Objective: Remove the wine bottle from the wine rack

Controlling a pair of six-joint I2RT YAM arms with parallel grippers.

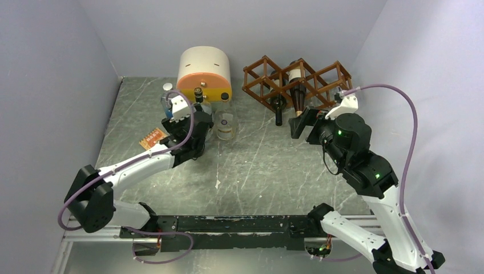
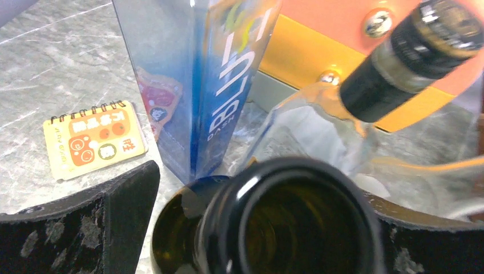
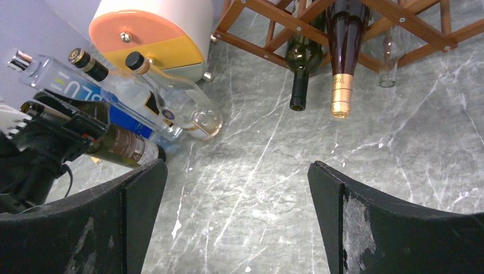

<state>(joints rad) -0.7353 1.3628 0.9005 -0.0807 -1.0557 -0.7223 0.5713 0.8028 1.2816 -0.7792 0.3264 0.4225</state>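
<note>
Cream-and-orange drawer box (image 1: 204, 73), clear bottle (image 1: 225, 125) in front, spiral notepad (image 1: 152, 138), grey marble table (image 1: 257, 171).

White "BLU" runs along the clear blue bottle (image 2: 222, 85) near the worktop's far edge (the notepad's (image 2: 94, 140) print is unreadable).

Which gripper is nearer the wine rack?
Right. The right gripper hangs open just in front of the rack; the left gripper is well away, by the drawer box, open around a brown bottle.
</note>
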